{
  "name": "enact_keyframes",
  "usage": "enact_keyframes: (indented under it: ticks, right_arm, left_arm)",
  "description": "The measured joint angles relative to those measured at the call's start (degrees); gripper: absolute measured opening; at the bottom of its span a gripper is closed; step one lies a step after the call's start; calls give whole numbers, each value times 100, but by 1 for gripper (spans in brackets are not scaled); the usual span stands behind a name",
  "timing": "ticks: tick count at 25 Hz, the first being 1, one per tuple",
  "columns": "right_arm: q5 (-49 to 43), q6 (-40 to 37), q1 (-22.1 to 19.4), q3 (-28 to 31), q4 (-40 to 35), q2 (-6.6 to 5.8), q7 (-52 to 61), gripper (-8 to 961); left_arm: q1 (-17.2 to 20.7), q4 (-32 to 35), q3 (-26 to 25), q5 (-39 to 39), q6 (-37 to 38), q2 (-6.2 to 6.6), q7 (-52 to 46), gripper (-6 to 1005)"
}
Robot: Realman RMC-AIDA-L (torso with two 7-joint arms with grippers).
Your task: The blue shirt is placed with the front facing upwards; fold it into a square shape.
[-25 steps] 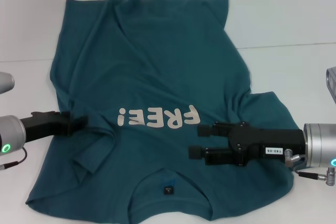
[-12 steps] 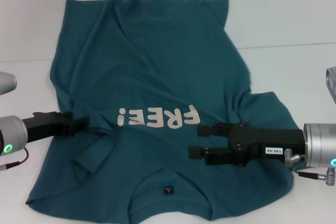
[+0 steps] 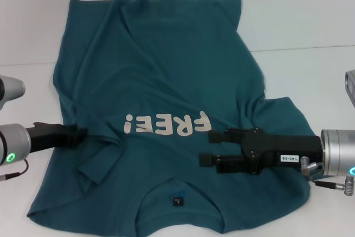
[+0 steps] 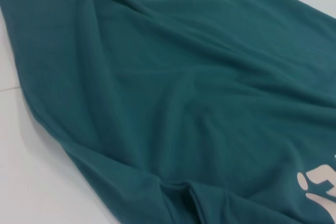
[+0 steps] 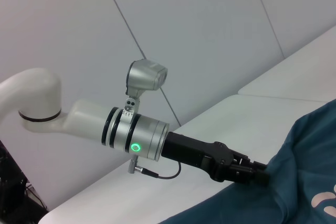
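Your left gripper (image 3: 80, 134) has slid back toward the shirt's left edge over the last second: its black fingers reached further in over the cloth before, and now only the tips sit at the crease near the "!" of the lettering (image 3: 166, 124). The cloth around them looks the same as before, with no lifted fold following the arm, so you probably have not gathered any fabric on that side yet. Those fingers are still parted and closing, though that is hard to see; they are dark against dark fabric, and the left wrist view shows only the shirt.

Your right gripper (image 3: 206, 148) has not moved. Its two fingers (image 3: 217, 136) stand clearly apart, one above the other in the head view, hovering just beside the "F" and holding nothing.

The blue shirt (image 3: 161, 76) lies spread on the white table (image 3: 310, 26), print up, collar and neck label (image 3: 177, 200) nearest you, hem at the far side. It is rumpled, with diagonal creases on the left, and no fold has been made, so the task looks barely begun. Expect to need a firmer bite on the left edge before you lift.
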Motion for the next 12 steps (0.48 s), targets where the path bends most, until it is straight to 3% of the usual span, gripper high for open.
enact_keyframes:
  ticks: [4, 12]
  right_arm:
    - [11, -1, -17, 0, -7, 0, 0, 883]
    - [21, -1, -24, 0, -9, 0, 0, 883]
  left_arm:
    - [24, 82, 0, -17, 34, -9, -19, 324]
    - [-21, 59, 8, -20, 35, -11, -26, 93]
